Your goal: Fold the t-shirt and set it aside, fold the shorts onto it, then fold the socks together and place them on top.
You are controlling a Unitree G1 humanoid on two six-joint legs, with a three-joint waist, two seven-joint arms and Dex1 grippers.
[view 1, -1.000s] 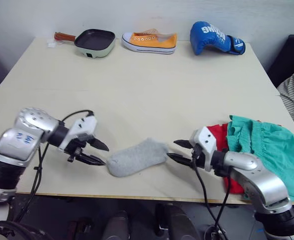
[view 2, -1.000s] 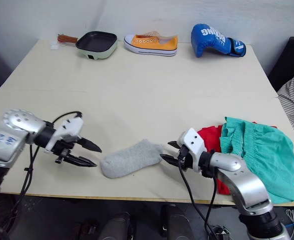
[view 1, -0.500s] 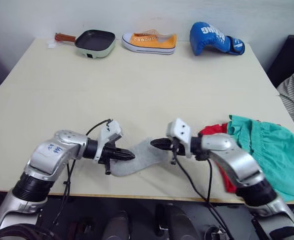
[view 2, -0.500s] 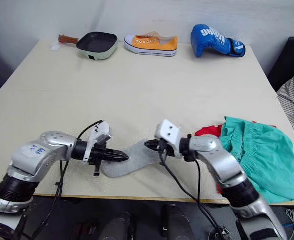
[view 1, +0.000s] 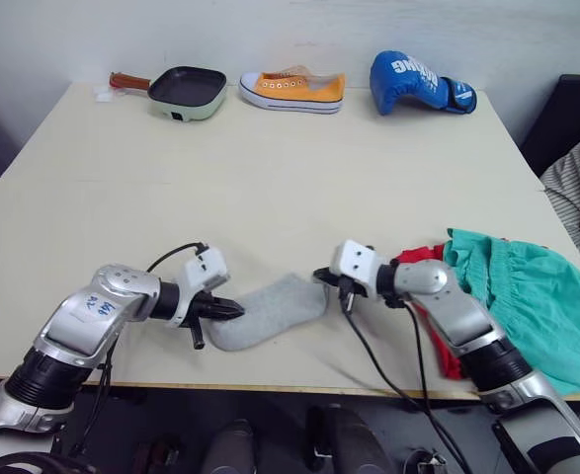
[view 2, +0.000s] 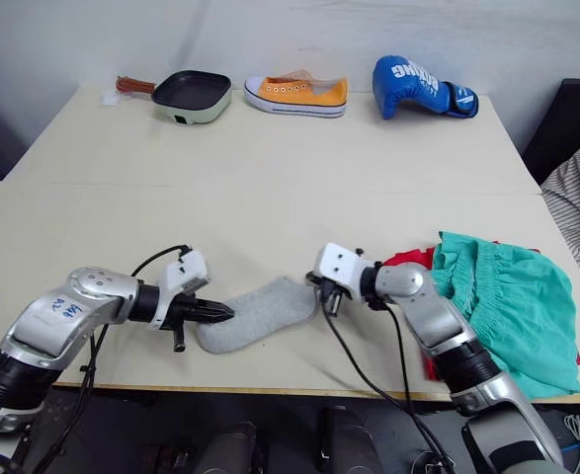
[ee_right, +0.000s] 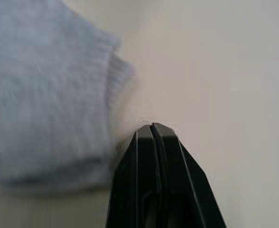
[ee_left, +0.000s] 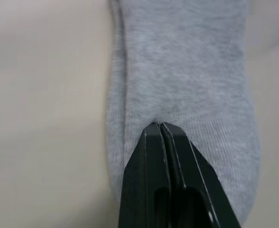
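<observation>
socks (view 1: 268,311): soft, light, limp knit | left tool (ee_left: 159,127) pressed together on toe end, pinch unclear | right tool (ee_right: 151,127) pressed together, empty, beside cuff | better grip: cuff edge

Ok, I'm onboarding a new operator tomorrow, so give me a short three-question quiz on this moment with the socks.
1. True or false: the shorts lie on the t-shirt.
2. What is the left gripper shut on top of? A) socks B) frying pan C) boxing glove
3. Fill in: the right gripper is shut, its tips on the bare ____ beside the socks.

Key: 1 true; 2 A; 3 table.
</observation>
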